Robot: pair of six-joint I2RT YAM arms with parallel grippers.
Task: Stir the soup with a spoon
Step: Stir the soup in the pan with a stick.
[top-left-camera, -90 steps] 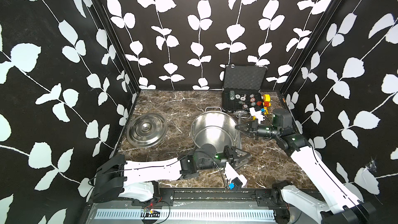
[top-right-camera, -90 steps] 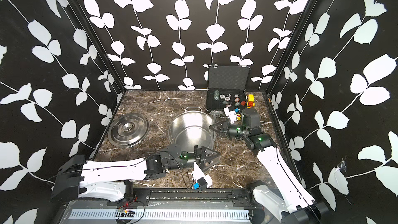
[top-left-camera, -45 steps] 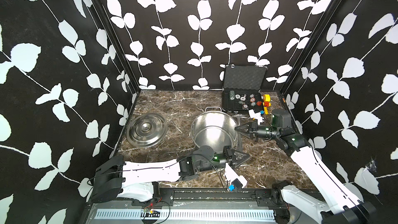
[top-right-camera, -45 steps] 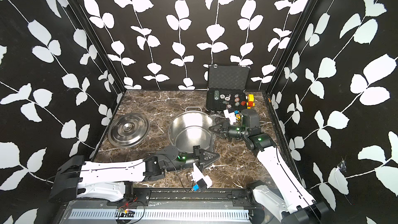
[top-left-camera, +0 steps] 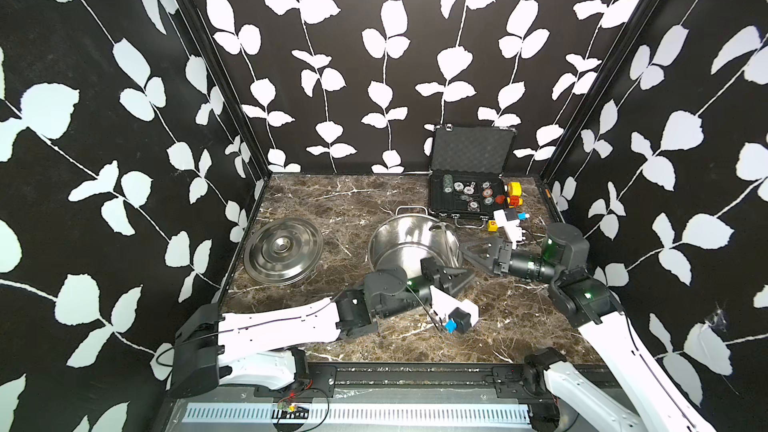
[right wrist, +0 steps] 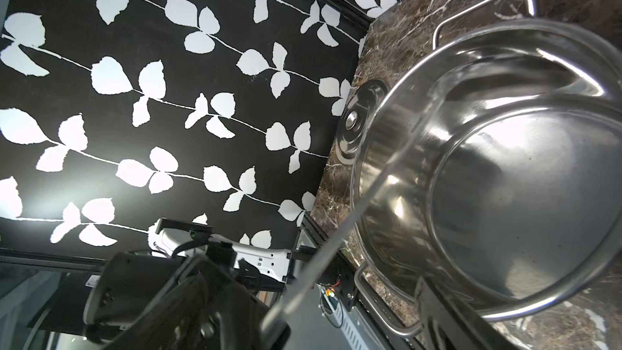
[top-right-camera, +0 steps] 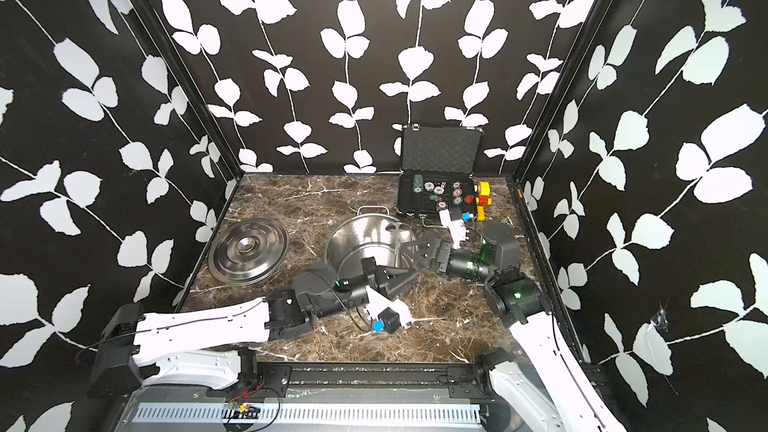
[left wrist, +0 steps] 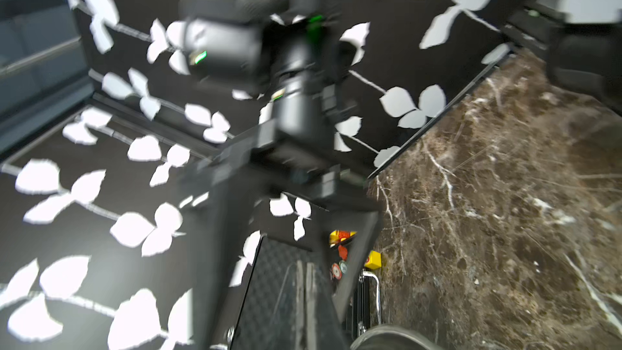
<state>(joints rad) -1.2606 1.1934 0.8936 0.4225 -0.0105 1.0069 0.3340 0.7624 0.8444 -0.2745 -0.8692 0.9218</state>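
readable text: none | chips [top-left-camera: 468,190] in black case [top-left-camera: 471,151]: markings too small to read

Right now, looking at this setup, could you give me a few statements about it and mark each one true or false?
1. The lid covers the pot. False: it lies flat on the table beside the pot.
2. The ladle leans inside the pot, with its handle over the rim. True.
3. The right gripper is open beside the pot. True.
4. The black case at the back is closed. False: its lid stands open.
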